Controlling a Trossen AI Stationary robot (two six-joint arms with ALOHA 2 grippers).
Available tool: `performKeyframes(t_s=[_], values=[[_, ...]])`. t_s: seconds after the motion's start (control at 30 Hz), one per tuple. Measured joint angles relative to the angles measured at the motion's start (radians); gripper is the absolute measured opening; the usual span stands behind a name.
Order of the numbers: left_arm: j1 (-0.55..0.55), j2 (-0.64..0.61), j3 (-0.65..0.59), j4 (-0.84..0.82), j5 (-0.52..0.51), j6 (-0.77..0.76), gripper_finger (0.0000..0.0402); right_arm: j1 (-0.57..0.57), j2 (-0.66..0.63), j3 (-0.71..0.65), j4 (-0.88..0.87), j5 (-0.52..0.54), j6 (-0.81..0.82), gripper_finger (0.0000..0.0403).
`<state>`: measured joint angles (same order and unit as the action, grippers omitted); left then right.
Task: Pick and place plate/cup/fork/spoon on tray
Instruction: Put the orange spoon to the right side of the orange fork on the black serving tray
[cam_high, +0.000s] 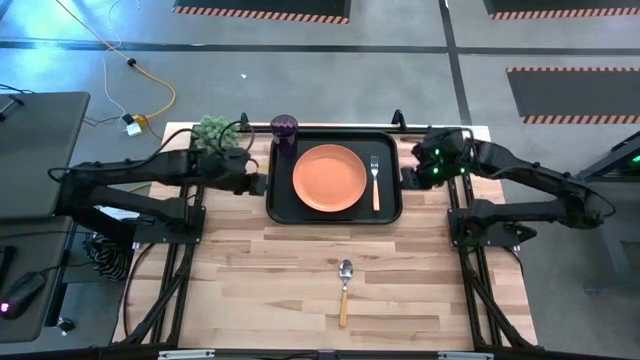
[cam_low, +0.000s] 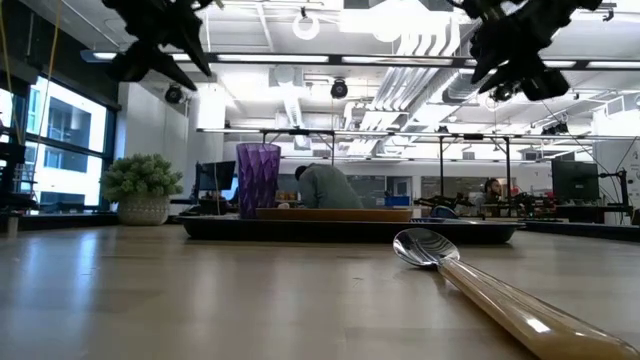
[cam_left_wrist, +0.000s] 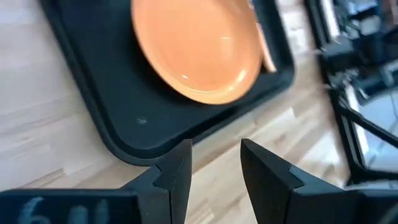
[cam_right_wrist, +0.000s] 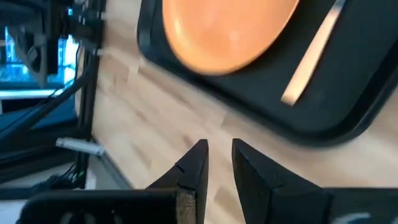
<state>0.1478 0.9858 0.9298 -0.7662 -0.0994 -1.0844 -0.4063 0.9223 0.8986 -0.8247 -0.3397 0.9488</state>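
The spoon (cam_high: 344, 285) lies near of the tray (cam_high: 282, 205), handle pointing nearward, roughly midway between the empty, slightly parted left gripper (cam_high: 262, 183) and right gripper (cam_high: 405, 177).

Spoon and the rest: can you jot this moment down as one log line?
tray: plate, fork, cup on it | spoon: on table, not yet placed | left claw: open, empty | right claw: open, empty

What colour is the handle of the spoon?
Yellowish-tan; the spoon shows it best in the low view.
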Motion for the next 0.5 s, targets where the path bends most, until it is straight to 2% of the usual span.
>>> performKeyframes(t_s=[0.13,0.33,0.5], values=[[-0.033,-0.037,0.000,0.000,0.000,0.037,0.0125,0.167,0.000,0.000,0.016,0.066,0.181,0.0064],[-0.052,-0.045,0.000,0.000,0.000,0.128,0.0125,0.428,0.008,0.000,0.059,0.230,0.464,0.0064],[-0.052,-0.045,0.000,0.000,0.000,0.198,0.0125,0.605,0.049,0.000,0.159,0.355,0.622,0.0064]])
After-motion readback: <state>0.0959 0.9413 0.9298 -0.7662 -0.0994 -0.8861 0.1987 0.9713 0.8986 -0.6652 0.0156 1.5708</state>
